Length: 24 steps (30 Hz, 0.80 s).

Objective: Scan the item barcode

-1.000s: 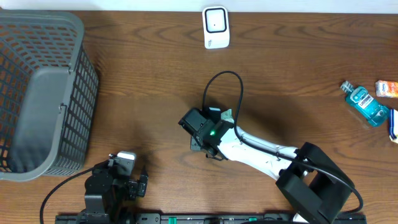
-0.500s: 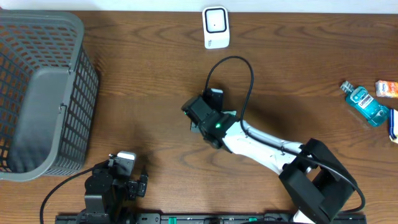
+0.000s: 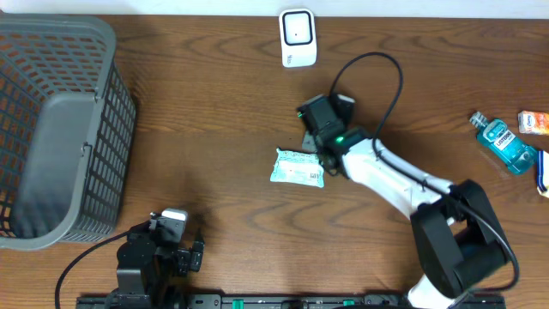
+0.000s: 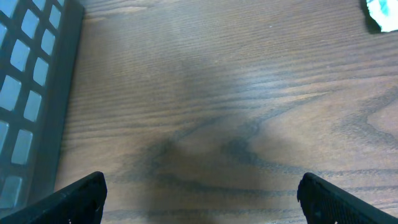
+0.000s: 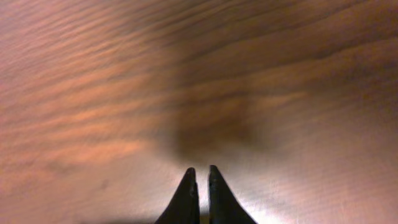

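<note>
The item, a small pale green and white packet (image 3: pixel 297 166), lies flat on the wooden table near its middle; its corner also shows in the left wrist view (image 4: pixel 380 12). The white barcode scanner (image 3: pixel 298 37) stands at the back edge. My right gripper (image 3: pixel 312 112) hovers just up and right of the packet, apart from it. In the right wrist view its fingers (image 5: pixel 203 180) are shut with nothing between them, over bare wood. My left gripper (image 4: pixel 202 194) rests at the front left, wide open and holding nothing.
A large grey mesh basket (image 3: pixel 60 51) fills the left side, its wall showing in the left wrist view (image 4: pixel 31 93). At the far right lie a blue mouthwash bottle (image 3: pixel 506 144) and an orange box (image 3: pixel 533 122).
My right arm has swung up and to the right, away from the table's middle. The packet, hidden under it before, now lies uncovered on the table. The left arm has not moved.
</note>
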Each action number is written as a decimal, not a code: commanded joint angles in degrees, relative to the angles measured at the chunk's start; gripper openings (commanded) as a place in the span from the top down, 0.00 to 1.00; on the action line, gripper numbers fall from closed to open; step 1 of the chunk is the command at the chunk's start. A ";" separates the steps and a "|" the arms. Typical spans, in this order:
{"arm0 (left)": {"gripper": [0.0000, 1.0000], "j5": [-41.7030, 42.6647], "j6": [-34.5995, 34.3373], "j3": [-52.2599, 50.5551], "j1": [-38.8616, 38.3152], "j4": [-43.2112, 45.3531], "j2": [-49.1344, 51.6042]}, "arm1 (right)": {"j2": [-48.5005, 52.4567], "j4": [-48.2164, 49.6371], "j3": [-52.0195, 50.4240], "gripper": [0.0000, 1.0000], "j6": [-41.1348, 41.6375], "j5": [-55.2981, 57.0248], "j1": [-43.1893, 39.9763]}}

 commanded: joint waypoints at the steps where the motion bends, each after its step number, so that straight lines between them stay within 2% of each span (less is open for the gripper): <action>1: 0.02 0.09 -0.11 -0.83 0.20 -1.66 -0.17 | 4.04 2.43 0.50 0.98 -0.37 -4.63 -2.80; 8: 0.02 0.09 -0.11 -0.83 0.20 -1.66 -0.17 | 7.96 2.67 0.50 0.99 -1.42 -13.14 -3.50; 24: 0.02 0.09 -0.11 -0.83 0.20 -1.66 -0.17 | 7.19 -19.02 0.52 0.99 0.20 -28.35 -2.71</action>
